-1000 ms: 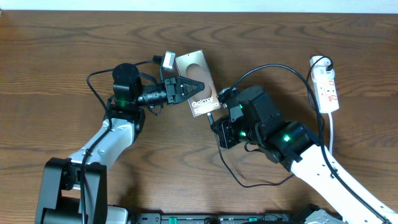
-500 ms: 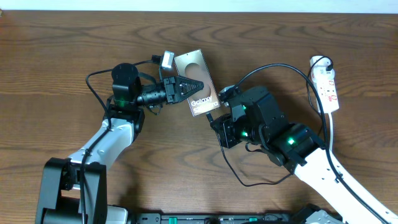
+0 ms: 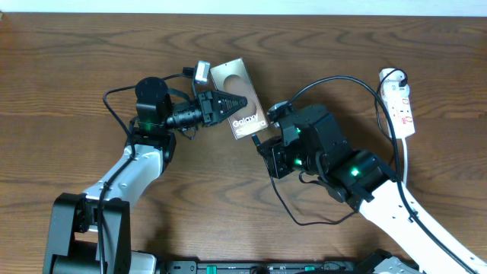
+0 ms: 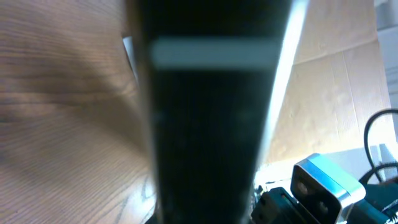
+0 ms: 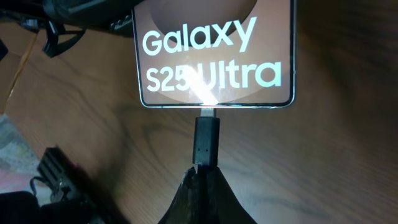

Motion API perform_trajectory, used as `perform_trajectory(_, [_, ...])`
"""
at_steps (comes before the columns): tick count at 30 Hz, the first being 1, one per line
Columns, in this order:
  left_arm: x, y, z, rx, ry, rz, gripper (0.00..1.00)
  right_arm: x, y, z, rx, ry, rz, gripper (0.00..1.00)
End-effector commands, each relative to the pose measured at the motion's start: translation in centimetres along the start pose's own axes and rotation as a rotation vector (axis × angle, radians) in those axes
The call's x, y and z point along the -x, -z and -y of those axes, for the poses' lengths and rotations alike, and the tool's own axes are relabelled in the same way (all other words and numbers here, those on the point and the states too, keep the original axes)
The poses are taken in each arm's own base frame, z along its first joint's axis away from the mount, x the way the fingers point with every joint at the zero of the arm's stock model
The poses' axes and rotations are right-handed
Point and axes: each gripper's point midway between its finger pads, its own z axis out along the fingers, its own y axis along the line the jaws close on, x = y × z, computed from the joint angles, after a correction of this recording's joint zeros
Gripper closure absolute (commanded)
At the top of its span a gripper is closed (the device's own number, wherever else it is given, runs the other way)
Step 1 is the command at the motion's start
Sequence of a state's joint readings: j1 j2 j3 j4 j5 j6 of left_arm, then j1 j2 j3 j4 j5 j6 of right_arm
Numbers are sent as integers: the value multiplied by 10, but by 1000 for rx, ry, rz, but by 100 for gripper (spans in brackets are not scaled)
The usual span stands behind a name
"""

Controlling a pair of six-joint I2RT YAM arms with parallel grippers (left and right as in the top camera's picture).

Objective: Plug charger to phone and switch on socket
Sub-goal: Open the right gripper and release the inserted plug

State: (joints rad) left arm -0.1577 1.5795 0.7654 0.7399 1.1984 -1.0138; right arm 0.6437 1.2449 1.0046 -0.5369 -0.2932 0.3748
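Observation:
The bronze phone (image 3: 245, 103) with white "Galaxy" lettering is held tilted above the wooden table; it also shows in the right wrist view (image 5: 214, 53). My left gripper (image 3: 232, 103) is shut on the phone, whose dark edge (image 4: 211, 112) fills the left wrist view. My right gripper (image 5: 204, 174) is shut on the black charger connector (image 5: 206, 140). The connector's tip touches the phone's bottom edge. The black cable (image 3: 327, 82) loops from the connector to the white socket strip (image 3: 399, 106) at the far right.
A small white-and-grey block (image 3: 202, 71) sits just left of the phone's top corner. The strip's white cord (image 3: 407, 160) runs toward the front. A black cable loop (image 3: 304, 221) lies beneath my right arm.
The phone and my left gripper have shifted a little up and left. My right gripper followed, bringing the connector against the phone's bottom edge.

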Motion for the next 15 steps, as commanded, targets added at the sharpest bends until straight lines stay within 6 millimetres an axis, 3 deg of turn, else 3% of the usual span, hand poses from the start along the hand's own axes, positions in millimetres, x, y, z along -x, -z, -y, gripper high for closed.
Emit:
perform_trajectory(1, [-11, -4, 17, -51, 15, -77, 92, 16, 1, 5, -53, 31, 65, 99])
perform_trajectory(15, [-18, -4, 21, -66, 88, -120, 93, 25, -11, 6, -50, 58, 87, 99])
